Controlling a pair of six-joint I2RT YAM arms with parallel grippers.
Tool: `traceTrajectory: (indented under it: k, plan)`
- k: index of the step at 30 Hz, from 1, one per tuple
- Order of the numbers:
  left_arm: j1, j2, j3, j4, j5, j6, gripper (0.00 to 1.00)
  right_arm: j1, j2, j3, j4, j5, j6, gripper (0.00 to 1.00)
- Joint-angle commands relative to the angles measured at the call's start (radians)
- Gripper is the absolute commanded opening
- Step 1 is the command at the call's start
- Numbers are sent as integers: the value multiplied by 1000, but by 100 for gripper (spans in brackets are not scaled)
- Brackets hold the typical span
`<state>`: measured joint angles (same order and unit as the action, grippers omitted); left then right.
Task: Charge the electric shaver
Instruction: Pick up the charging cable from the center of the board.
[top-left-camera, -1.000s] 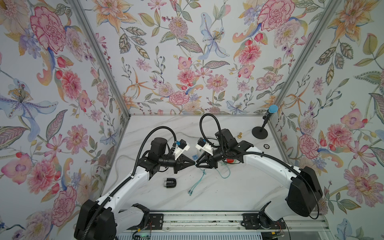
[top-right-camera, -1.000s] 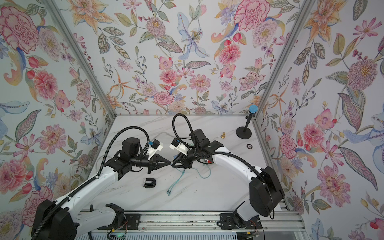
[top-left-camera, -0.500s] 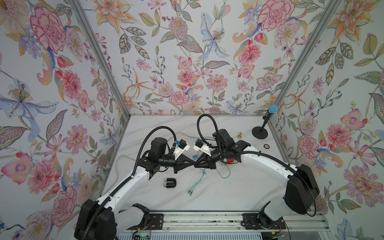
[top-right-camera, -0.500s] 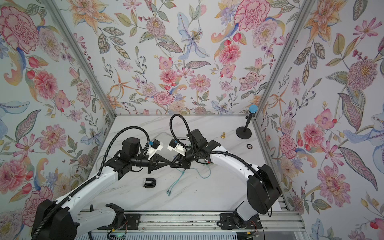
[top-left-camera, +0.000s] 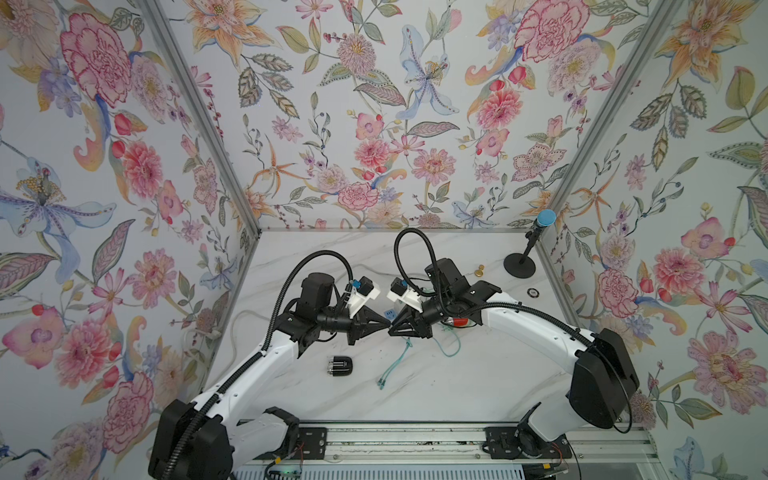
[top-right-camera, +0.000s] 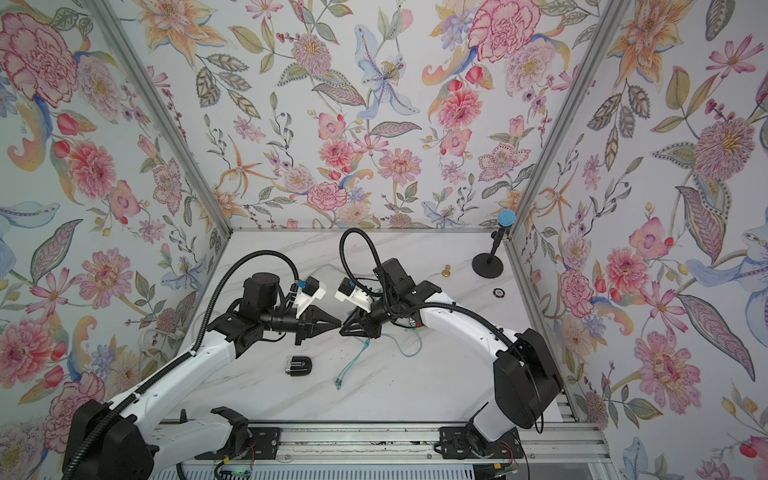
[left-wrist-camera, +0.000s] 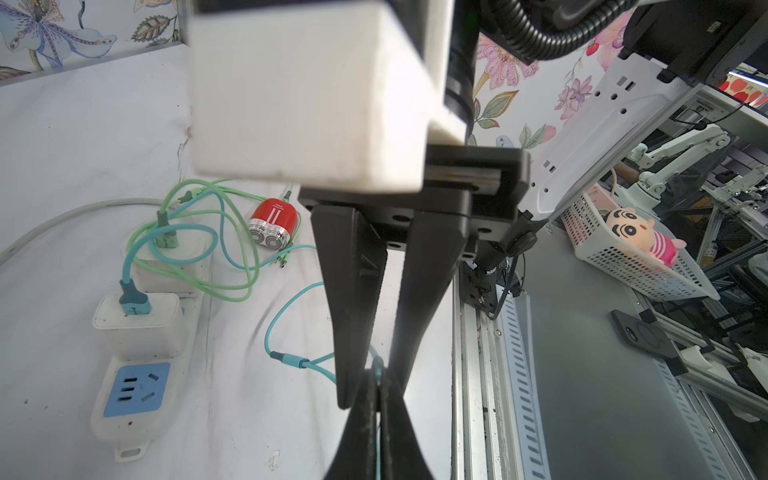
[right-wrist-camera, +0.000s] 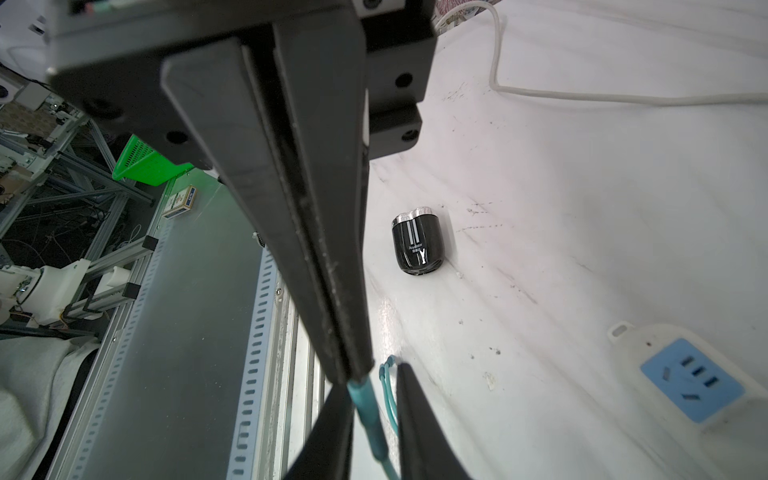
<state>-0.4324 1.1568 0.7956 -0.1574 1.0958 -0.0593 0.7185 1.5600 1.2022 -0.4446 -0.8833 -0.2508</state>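
Observation:
My left gripper (top-left-camera: 384, 327) and right gripper (top-left-camera: 391, 331) meet tip to tip above the middle of the table. In the left wrist view the left gripper (left-wrist-camera: 377, 382) is shut on a thin teal charging cable (left-wrist-camera: 286, 357). In the right wrist view the right gripper (right-wrist-camera: 374, 376) stands slightly open around the cable's teal plug sleeve (right-wrist-camera: 365, 409), which lies against one finger and clear of the other. The cable hangs down to the table (top-left-camera: 390, 365). A black electric shaver (top-left-camera: 339, 366) (right-wrist-camera: 417, 245) lies on its side, near the front and below the left gripper.
A red shaver (left-wrist-camera: 274, 224) lies beside a white power strip (left-wrist-camera: 137, 395) with two white chargers (left-wrist-camera: 139, 324) and looped green and teal cables (left-wrist-camera: 232, 232). A microphone stand (top-left-camera: 523, 257) and a small brass object (top-left-camera: 479, 272) are at the back right.
The right arm has barely moved, and its fingertips still meet the left gripper's. Its jaws have narrowed around the cable's sleeve. The left arm has stayed put.

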Motion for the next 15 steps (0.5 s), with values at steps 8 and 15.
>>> traceTrajectory:
  k: [8, 15]
  plan:
    - [-6, 14, 6, -2, 19, 28, 0, -13, -27, -2, 4, -1, -22, 16]
    - [-5, 22, -2, 3, 22, 30, 0, -19, -50, -1, 4, -5, -20, 17]
